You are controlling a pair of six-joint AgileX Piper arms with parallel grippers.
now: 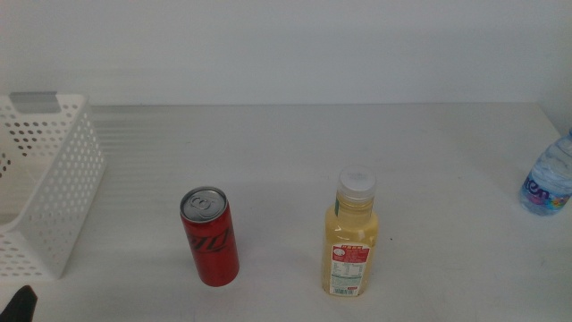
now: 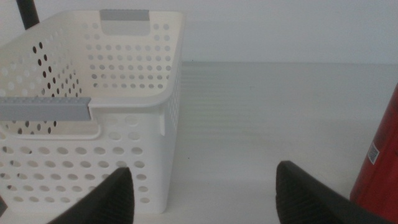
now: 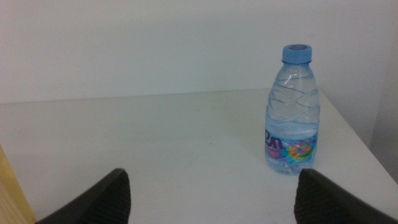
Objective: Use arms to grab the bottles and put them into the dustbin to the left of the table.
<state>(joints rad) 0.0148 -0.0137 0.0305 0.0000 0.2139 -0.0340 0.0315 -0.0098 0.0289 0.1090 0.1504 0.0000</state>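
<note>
On the desk (image 1: 295, 152), three items upright, none yet binned:
- Red can (image 1: 210, 236): left of centre, nearest the dustbin (image 1: 45, 188) at the desk's left end.
- Yellow juice bottle (image 1: 351, 234): centre, well apart from the can.
- Water bottle (image 1: 547, 177): far right edge.

Left pincer (image 2: 202, 193): released, empty, low beside the dustbin, can at its flank. Right pincer (image 3: 211, 196): released, empty, facing the water bottle.

You should likely take the can first; straddle its mid-body squarely before clenching, since a high or glancing grip could tip it.
</note>
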